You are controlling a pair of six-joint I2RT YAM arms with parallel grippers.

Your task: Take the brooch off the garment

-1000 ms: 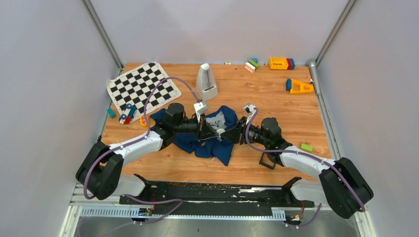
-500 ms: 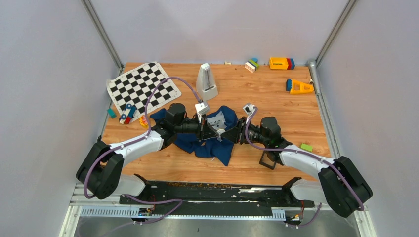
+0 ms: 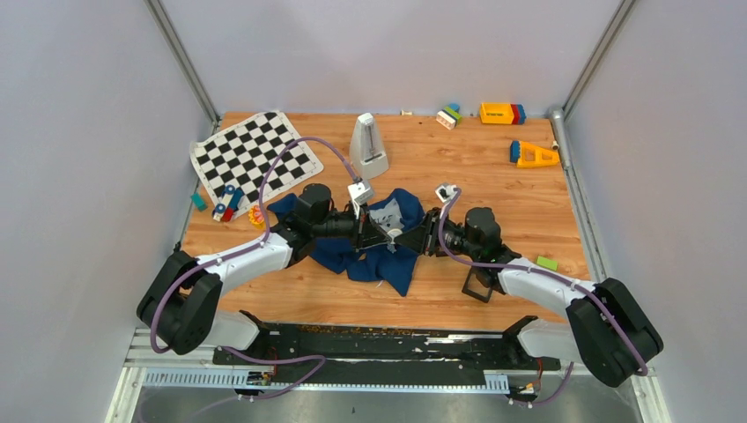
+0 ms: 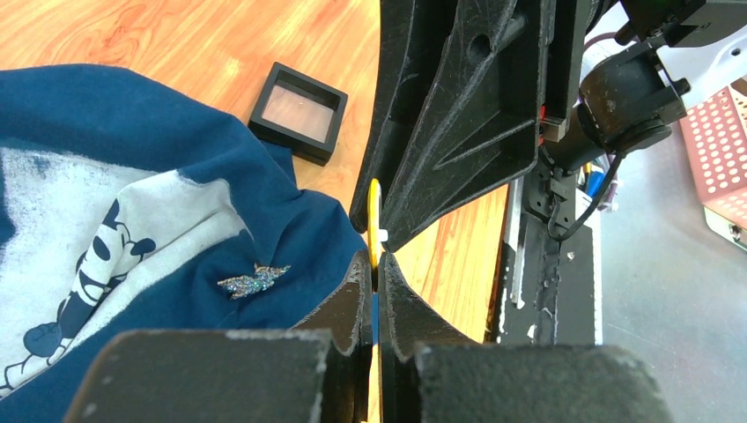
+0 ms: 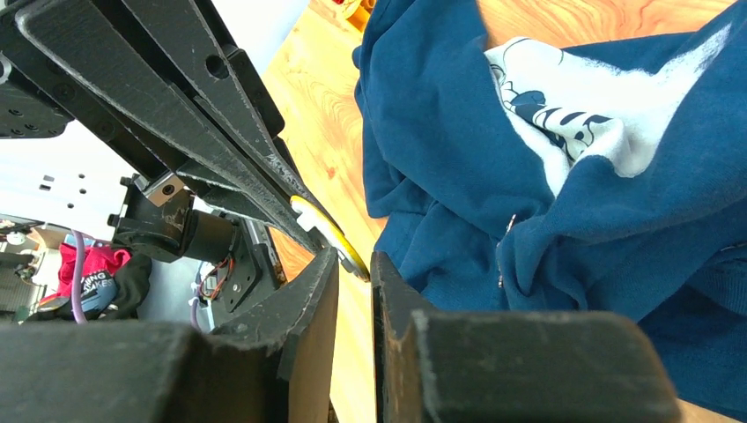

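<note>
The garment [image 3: 370, 264] is a navy T-shirt with a grey-white Mickey print [image 3: 388, 214], crumpled mid-table; it also shows in the left wrist view [image 4: 132, 123] and the right wrist view [image 5: 440, 115]. My left gripper [image 3: 388, 236] [image 4: 374, 264] is shut on the brooch [image 4: 374, 216], a thin round yellow-gold piece seen edge-on, held just above the shirt's right edge. My right gripper [image 3: 407, 238] [image 5: 354, 260] faces it tip to tip, jaws a narrow gap apart, with the brooch [image 5: 326, 231] at their mouth. A glittery leaf-shaped ornament [image 4: 254, 280] lies on the shirt.
A black square frame [image 4: 298, 110] lies on the wood beside the shirt, by the right arm [image 3: 477, 288]. A chequered cloth [image 3: 251, 157] with toys is at the back left, a white metronome [image 3: 368, 148] behind the shirt, and coloured blocks [image 3: 502, 113] at the back right.
My right gripper has barely moved, keeping the gap to my left gripper over the shirt. The left arm has barely moved.
</note>
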